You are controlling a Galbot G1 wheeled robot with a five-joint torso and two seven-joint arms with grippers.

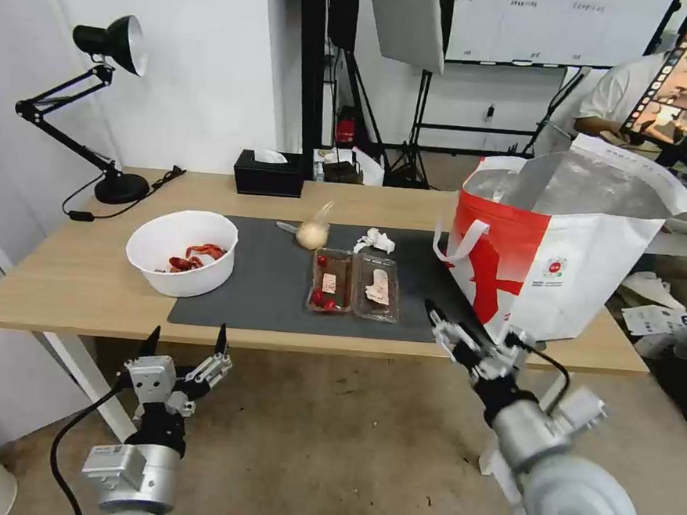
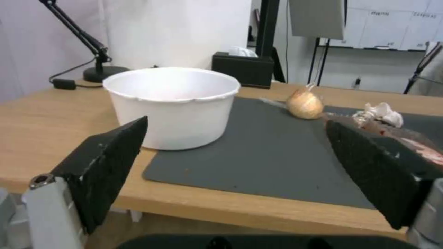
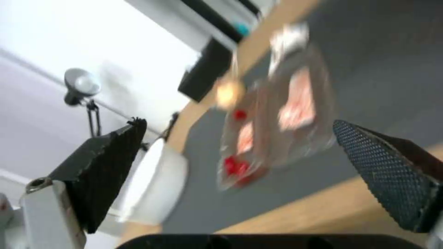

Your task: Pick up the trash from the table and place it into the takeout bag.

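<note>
- My left gripper (image 1: 185, 339) is raised in front of the near edge of the worktop (image 1: 68, 270), fingers spread wide, nothing between them. It sits just in front of the white bowl (image 1: 182, 251).
- My right gripper (image 1: 443, 318) is raised at the near edge of the worktop, beside the lower front of the takeout bag (image 1: 571, 258). In the right wrist view both fingers stand apart and carry nothing.
- White bowl: on the left end of the dark grey mat (image 1: 271, 284), overlapping its edge; red scraps inside.
- Clear plastic hinged tray (image 1: 355, 285): lying open and flat on the mat near its middle, red scraps in the left half, a pale piece in the right half.
- Clear plastic bag with beige lump (image 1: 312, 232): on the mat just behind the tray.
- Crumpled white tissue (image 1: 375, 241): on the mat, just right of the lump bag.
- Takeout bag: upright on the right end of the worktop, mouth open, foil lining showing.
- Black tissue box (image 1: 268, 173) and black desk lamp (image 1: 95, 107) at the far side.
</note>
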